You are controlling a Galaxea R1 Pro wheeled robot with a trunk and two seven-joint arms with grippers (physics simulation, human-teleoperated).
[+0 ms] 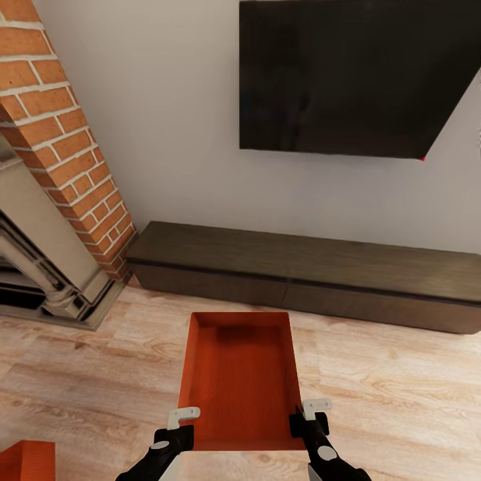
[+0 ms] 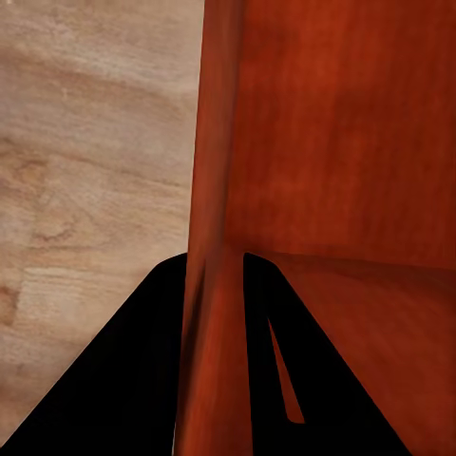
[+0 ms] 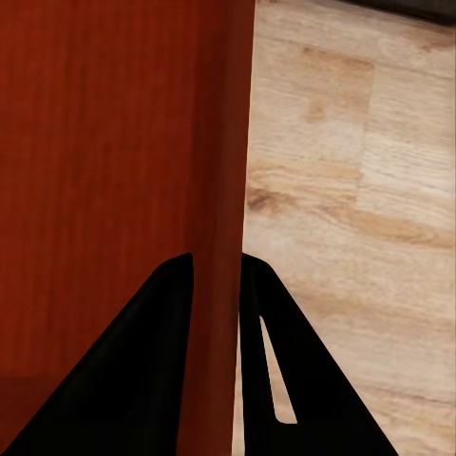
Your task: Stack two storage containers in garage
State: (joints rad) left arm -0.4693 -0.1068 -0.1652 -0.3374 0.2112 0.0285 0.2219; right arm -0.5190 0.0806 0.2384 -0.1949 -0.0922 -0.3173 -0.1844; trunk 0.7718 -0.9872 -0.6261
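An orange-red open-top storage container hangs low in front of me over the light wood planks of the living room. My left gripper is shut on its left wall near the close corner, and my right gripper is shut on its right wall. Up close, the left gripper has one black finger on each side of the container wall. The right gripper pinches the other wall the same way. A corner of a second container shows on the floor at the lower left.
A long low dark cabinet runs along the white wall ahead, under a black TV. A red brick fireplace with a stone surround stands at the left. Wood-plank floor lies open to the right.
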